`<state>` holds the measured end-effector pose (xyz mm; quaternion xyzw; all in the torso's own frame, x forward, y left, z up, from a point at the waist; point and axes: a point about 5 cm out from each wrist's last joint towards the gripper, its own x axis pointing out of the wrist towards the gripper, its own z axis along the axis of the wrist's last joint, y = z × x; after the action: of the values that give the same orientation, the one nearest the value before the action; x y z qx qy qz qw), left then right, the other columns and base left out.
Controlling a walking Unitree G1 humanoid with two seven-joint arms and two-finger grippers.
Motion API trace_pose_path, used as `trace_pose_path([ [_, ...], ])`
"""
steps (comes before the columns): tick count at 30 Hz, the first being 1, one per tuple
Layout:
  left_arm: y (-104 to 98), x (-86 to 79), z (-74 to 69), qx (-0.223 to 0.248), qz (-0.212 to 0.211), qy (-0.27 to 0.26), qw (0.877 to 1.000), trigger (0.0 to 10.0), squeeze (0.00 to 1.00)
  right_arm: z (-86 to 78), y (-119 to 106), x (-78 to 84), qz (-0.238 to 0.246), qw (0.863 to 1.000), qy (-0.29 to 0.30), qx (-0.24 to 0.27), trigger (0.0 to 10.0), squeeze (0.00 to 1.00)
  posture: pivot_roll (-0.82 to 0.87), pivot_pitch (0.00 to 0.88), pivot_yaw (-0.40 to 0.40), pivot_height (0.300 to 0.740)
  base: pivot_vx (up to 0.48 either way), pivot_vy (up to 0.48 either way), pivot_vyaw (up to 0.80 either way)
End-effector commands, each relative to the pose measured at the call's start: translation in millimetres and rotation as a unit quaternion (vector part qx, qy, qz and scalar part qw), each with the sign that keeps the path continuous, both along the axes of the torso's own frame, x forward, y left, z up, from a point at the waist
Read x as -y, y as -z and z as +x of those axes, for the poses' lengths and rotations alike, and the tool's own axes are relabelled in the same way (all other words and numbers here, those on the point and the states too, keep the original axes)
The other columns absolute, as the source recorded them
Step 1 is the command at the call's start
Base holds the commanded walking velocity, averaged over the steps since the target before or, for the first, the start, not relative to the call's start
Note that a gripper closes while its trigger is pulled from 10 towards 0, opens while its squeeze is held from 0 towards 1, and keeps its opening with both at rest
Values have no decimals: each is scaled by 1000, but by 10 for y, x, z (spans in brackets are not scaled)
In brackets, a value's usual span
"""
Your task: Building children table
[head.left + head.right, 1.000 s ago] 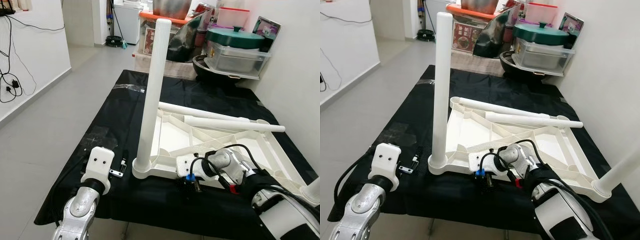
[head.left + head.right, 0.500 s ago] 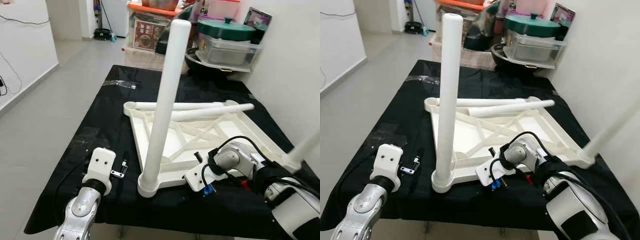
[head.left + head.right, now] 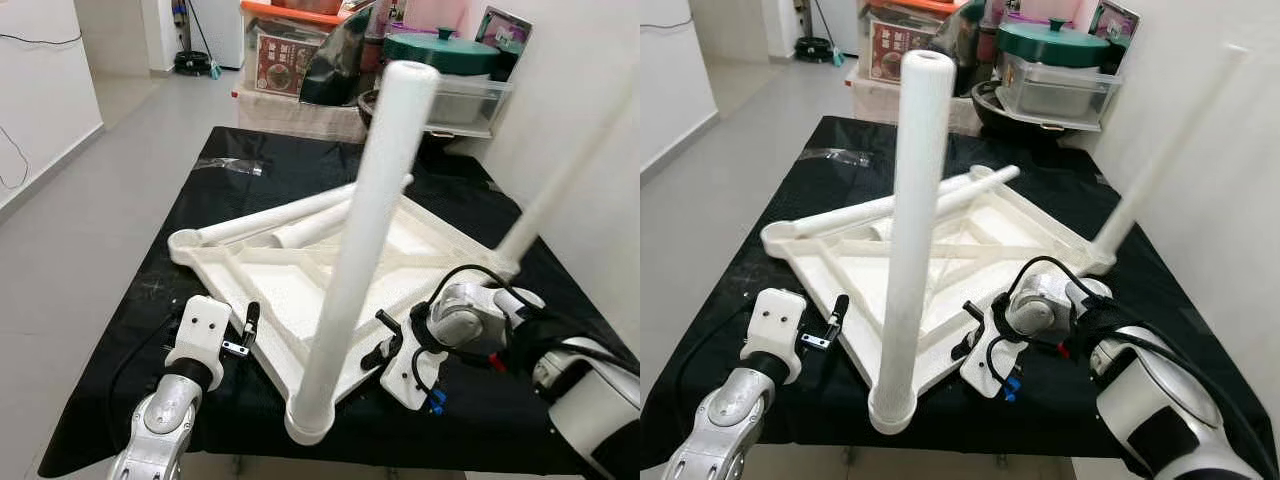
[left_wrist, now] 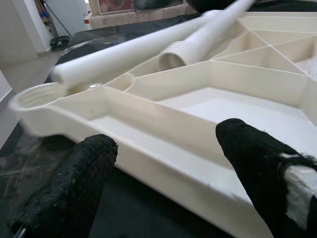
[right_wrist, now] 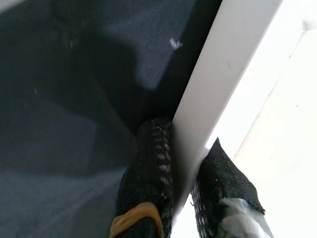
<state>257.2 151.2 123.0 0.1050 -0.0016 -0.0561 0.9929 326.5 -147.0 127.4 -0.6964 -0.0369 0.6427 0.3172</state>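
At centre frame, the right claw (image 3: 975, 340) is pinching the rim of the upturned white tabletop (image 3: 300, 290), leg (image 3: 355, 260) standing; the left claw (image 3: 247, 330) is hovering spread beside its lower-left edge. Turning it calls for a steady pinch.

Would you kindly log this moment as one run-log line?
right gripper: shut on tabletop rim | left gripper: open, beside tabletop | upright leg: fitted at near corner
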Motion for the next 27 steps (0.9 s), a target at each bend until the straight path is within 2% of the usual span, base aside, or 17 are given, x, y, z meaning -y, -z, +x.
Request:
trace_pose_path([
  [1, 34, 55, 7, -5, -2, 7, 1000, 10000, 0, 56, -86, -45, 33, 999, -5, 36, 0, 0, 73, 0, -168, 740, 0, 0, 0],
  [2, 34, 55, 7, -5, -2, 7, 1000, 10000, 0, 56, -86, -45, 33, 999, -5, 36, 0, 0, 73, 0, -168, 740, 0, 0, 0],
  [3, 34, 56, 8, -5, -2, 7, 1000, 10000, 0, 82, -91, -61, 55, 997, 10, 45, 0, 0, 73, 0, -167, 740, 0, 0, 0],
  [4, 34, 57, 8, -5, -2, 7, 1000, 10000, 0, 99, -93, -72, 70, 996, 18, 52, 1804, 0, 73, 0, -167, 740, 0, 0, 0],
  [5, 34, 57, 8, -5, -2, 7, 1000, 10000, 0, 99, -93, -72, 70, 996, 18, 52, 1804, 0, 73, 0, -167, 740, 0, 0, 0],
  [6, 34, 58, 9, -5, -2, 8, 1000, 10000, 0, 137, -98, -84, 92, 993, 39, 65, 10000, 0, 77, 0, -166, 740, 0, 0, 0],
  [9, 32, 49, 13, -4, -1, 7, 1000, 10000, 0, 187, -107, -38, 153, 980, 120, 43, 10000, 35, 74, 0, -161, 740, 0, 0, 0],
  [10, 31, 47, 15, -4, 0, 8, 1000, 10000, 0, 184, -112, -20, 165, 977, 132, 32, 10000, 1000, 72, 0, -160, 740, 0, 0, 0],
  [18, 29, 74, 28, -3, -1, 13, 1000, 10000, 0, 217, -162, 45, 198, 967, 160, 35, 10000, 1000, 70, 0, -152, 740, 0, 0, 0],
  [25, 28, 66, 32, -3, 0, 15, 1000, 10000, 0, 289, -368, 102, 232, 956, 172, 52, 10000, 1000, 72, 0, -151, 740, 0, 0, 0],
  [27, 31, 64, 31, -3, 0, 15, 1000, 10000, 0, 333, -467, 176, 236, 951, 190, 64, 10000, 1000, 70, 0, -150, 740, 0, 0, 0],
])
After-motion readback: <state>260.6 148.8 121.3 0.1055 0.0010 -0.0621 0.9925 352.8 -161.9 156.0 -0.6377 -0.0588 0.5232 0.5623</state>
